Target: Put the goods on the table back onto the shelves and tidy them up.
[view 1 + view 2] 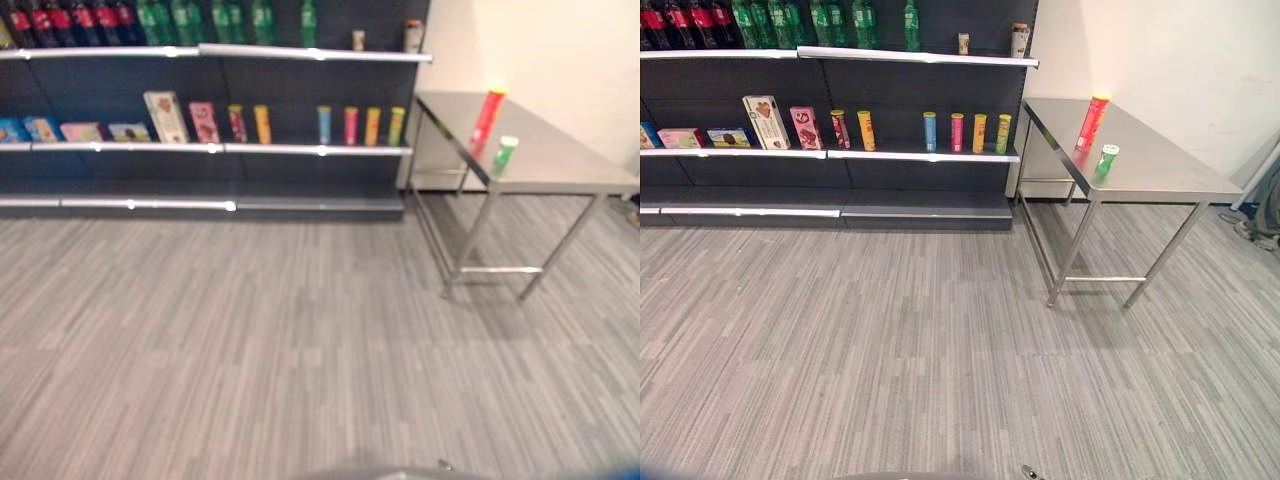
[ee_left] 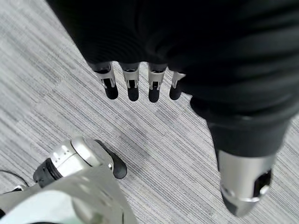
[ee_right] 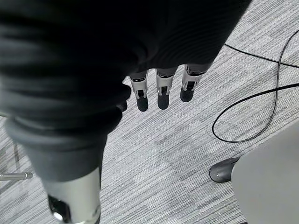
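I am seeing both hands hanging over the grey floor (image 1: 890, 360), holding nothing. The left hand (image 2: 187, 56) is keeping its fingers (image 2: 133, 86) straight and slightly apart, and the right hand (image 3: 117, 56) is doing the same with its fingers (image 3: 163, 95). Well away from either hand's fingers, a tall red can (image 1: 1092, 121) and a small green can (image 1: 1106, 159) are standing upright on the steel desk (image 1: 1160, 175), beside the shelves (image 1: 910, 155).
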Controlling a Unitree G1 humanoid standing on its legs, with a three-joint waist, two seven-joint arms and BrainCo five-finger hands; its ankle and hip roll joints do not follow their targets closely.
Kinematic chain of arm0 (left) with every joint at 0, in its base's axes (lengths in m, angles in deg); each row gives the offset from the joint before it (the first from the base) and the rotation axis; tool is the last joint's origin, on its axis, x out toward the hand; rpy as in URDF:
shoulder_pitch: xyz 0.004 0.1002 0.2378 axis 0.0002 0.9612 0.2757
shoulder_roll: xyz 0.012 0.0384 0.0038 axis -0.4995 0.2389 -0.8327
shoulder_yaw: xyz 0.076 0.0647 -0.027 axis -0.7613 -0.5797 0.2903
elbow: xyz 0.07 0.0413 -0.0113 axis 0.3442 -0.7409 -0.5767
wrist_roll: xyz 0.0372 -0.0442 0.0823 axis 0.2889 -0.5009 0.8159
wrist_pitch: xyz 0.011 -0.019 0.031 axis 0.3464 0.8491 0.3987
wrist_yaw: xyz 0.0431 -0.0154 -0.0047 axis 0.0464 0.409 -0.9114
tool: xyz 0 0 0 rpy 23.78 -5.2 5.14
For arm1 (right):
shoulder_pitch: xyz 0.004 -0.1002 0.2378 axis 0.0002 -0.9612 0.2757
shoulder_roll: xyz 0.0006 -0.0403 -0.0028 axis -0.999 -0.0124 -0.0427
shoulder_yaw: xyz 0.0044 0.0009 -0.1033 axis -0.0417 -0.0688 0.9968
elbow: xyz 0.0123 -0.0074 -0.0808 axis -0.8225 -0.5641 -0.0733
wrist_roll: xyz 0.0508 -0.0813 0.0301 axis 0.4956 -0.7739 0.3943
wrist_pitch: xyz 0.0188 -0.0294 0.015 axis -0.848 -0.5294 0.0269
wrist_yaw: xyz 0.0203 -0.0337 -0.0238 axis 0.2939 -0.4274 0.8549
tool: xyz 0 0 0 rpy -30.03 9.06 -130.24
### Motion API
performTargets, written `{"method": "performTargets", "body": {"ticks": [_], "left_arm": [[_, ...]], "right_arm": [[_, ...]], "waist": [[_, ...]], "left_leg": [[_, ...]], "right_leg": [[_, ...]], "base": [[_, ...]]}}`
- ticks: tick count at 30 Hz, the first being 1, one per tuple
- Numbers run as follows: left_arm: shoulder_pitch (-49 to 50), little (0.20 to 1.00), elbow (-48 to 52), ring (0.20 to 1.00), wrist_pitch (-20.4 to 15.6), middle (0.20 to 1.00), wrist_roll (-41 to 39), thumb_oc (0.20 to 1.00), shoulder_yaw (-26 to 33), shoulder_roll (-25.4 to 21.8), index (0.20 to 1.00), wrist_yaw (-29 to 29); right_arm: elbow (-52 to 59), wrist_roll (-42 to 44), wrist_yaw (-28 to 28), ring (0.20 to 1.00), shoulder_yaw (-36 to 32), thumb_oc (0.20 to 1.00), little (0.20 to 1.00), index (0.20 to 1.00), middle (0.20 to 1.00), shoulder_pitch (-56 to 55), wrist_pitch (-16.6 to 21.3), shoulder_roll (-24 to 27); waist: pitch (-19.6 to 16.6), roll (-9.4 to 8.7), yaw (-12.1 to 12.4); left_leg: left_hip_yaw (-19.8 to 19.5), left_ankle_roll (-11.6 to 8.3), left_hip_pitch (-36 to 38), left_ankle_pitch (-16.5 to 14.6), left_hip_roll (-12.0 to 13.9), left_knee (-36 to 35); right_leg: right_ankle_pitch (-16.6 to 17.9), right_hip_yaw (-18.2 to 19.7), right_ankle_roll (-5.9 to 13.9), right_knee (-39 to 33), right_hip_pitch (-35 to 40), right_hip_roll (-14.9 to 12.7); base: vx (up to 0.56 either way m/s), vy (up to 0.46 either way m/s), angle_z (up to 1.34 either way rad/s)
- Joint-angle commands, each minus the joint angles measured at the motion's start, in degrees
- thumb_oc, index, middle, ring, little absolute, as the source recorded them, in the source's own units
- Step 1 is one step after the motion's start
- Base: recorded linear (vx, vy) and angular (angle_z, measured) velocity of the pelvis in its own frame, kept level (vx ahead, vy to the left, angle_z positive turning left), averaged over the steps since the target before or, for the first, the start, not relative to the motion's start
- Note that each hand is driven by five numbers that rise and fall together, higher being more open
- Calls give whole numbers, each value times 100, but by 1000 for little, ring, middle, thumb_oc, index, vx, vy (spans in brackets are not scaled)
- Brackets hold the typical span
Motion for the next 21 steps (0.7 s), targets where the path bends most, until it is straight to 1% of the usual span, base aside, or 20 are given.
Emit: {"method": "performTargets", "body": {"ticks": [1, 6, 8, 10, 12, 13, 14, 15, 16, 17, 18, 19, 20, 21], "left_arm": [[-216, 1000, -375, 1000, -68, 1000, 236, 1000, -73, 330, 1000, 26], [-183, 1000, -344, 1000, -57, 1000, 212, 1000, -91, 336, 1000, 69], [-187, 1000, -328, 1000, -59, 1000, 129, 1000, -80, 332, 1000, 78], [-223, 1000, -305, 1000, -61, 1000, 59, 1000, -88, 324, 1000, 62], [-300, 1000, -266, 1000, -79, 1000, -80, 1000, -127, 324, 1000, 30], [-344, 1000, -224, 1000, -78, 1000, -152, 1000, -152, 324, 1000, 19], [-374, 1000, -176, 1000, -87, 1000, -226, 1000, -190, 326, 1000, 3], [-377, 1000, -176, 1000, -87, 1000, -227, 1000, -191, 327, 1000, 2], [-411, 1000, -128, 1000, -108, 1000, -301, 1000, -225, 339, 1000, -7], [-459, 1000, -52, 1000, -149, 1000, -513, 1000, -258, 361, 1000, -10], [-466, 1000, -28, 1000, -158, 1000, -603, 1000, -260, 364, 1000, 7], [-466, 1000, -17, 1000, -143, 1000, -634, 1000, -264, 357, 1000, 22], [-454, 1000, -24, 1000, -126, 1000, -693, 1000, -253, 362, 1000, 34], [-438, 1000, -37, 1000, -117, 1000, -762, 1000, -228, 370, 1000, 48]], "right_arm": [[-108, -185, 5, 1000, 201, 1000, 1000, 1000, 1000, 176, 109, -89], [-6, -240, 31, 1000, 287, 1000, 1000, 1000, 1000, 145, 125, -102], [65, -238, 40, 1000, 331, 1000, 1000, 1000, 1000, 143, 147, -97], [111, -203, 36, 1000, 344, 1000, 1000, 1000, 1000, 183, 172, -91], [200, -101, 16, 1000, 363, 1000, 1000, 1000, 1000, 276, 219, -51], [235, -80, 2, 1000, 373, 1000, 1000, 1000, 1000, 334, 237, -25], [258, -54, -20, 1000, 373, 1000, 1000, 1000, 1000, 397, 249, 3], [257, -54, -20, 1000, 371, 1000, 1000, 1000, 1000, 400, 249, 3], [273, -37, -43, 1000, 371, 1000, 1000, 1000, 1000, 456, 256, 43], [232, 15, -83, 1000, 330, 1000, 1000, 1000, 1000, 546, 248, 106], [189, 73, -98, 1000, 294, 1000, 1000, 1000, 1000, 573, 234, 138], [148, 94, -104, 1000, 257, 1000, 1000, 1000, 1000, 588, 229, 176], [105, 94, -105, 1000, 236, 1000, 1000, 1000, 1000, 598, 221, 215], [86, 85, -120, 1000, 221, 1000, 1000, 1000, 1000, 610, 218, 241]], "waist": [[-53, 205, -28], [0, 203, -38], [93, 190, -49], [181, 158, -56], [371, 130, -73], [489, 123, -62], [632, 102, -41], [618, 116, -47], [733, 123, -34], [839, 145, -13], [834, 141, 18], [817, 129, 73], [797, 140, 115], [778, 195, 168]], "left_leg": [[-491, -125, -54, -304, 116, 0], [-491, -133, -26, -324, 141, 0], [-498, -134, -91, -378, 160, 169], [-489, -145, -308, -500, 138, 560], [-442, -175, -722, -697, 74, 1279], [-397, -197, -1036, -786, 20, 1827], [-360, -195, -1374, -743, -41, 2437], [-368, -196, -1426, -771, -31, 2501], [-359, -190, -1785, -612, -65, 3092], [-282, -149, -2251, -183, -11, 3486], [-177, -129, -2421, -117, 31, 3369], [-87, -105, -2515, -154, 69, 3080], [-97, -116, -2549, -83, 80, 2658], [-169, -176, -2561, 118, 113, 2291]], "right_leg": [[452, -111, 450, 42, -623, -134], [426, -98, 444, 45, -604, -106], [402, -80, 426, 102, -635, -95], [369, -58, 403, 220, -720, -100], [286, 13, 336, 462, -878, -96], [252, 40, 277, 581, -952, -96], [223, 67, 213, 680, -977, -106], [221, 60, 213, 689, -1002, -92], [182, 70, 134, 782, -1029, -70], [101, 50, 52, 848, -1011, -24], [61, 40, 44, 841, -975, -14], [10, 45, 60, 837, -942, -21], [-62, 42, 76, 813, -891, -6], [-119, 28, 74, 800, -849, 38]], "base": [[0, 0, 0], [7, -13, 0], [-17, -48, -1], [-63, -48, 1], [-136, -42, 0], [-173, -40, -6], [-122, -24, -14], [-95, -18, -16], [-18, 14, -29], [42, 32, -23], [161, 77, -7], [234, 115, 7], [257, 152, 5], [260, 176, -2]]}}
